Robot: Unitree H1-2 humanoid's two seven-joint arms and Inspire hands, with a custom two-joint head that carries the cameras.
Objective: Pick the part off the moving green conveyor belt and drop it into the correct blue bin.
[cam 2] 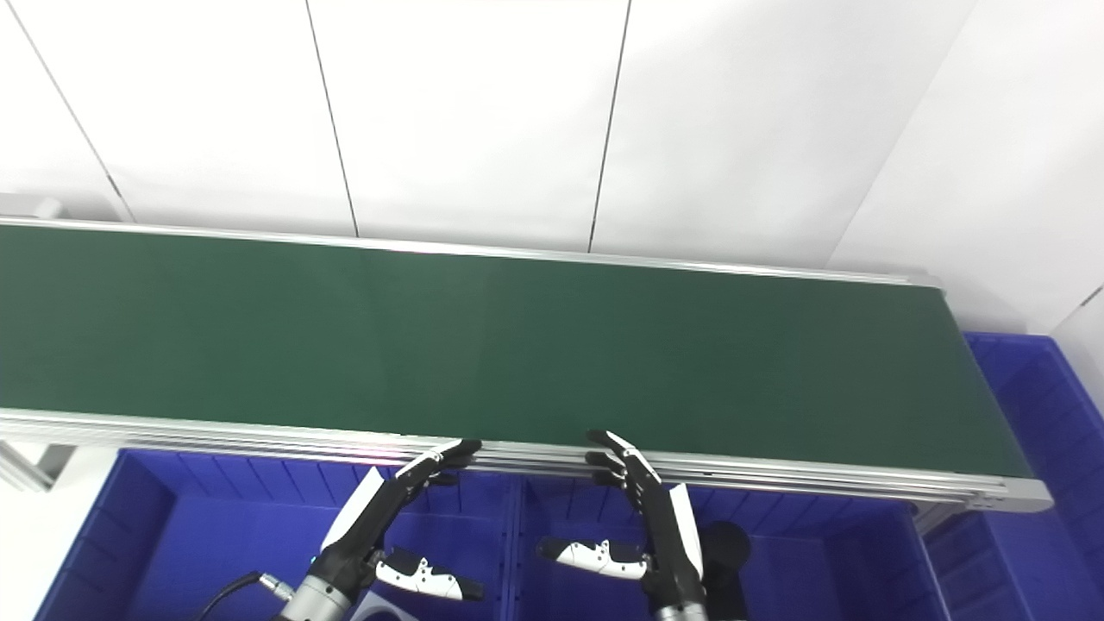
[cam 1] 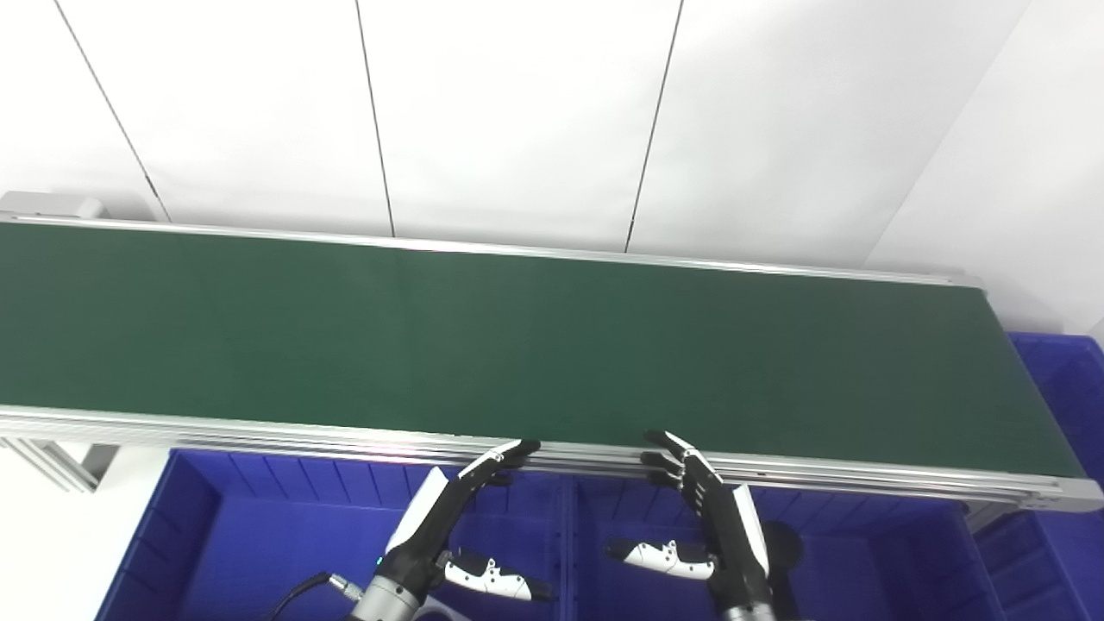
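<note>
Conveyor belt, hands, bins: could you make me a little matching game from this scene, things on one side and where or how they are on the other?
Things:
1. conveyor belt
2. left hand
3. right hand
4. blue bin

States:
A. open, above the right-side compartment
B. green, no part on it
C. below the belt's near rail
D. open, fingers reaching the rail

Pairs: 1-B, 2-D, 3-A, 4-C

White panel wall [cam 1: 517, 121] w/ dark seams.

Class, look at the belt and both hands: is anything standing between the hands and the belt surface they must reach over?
Nothing visible blocks them. Both the left hand and right hand are open above the blue bins, fingertips at the near rail of the green belt. No part shows on the belt.
</note>
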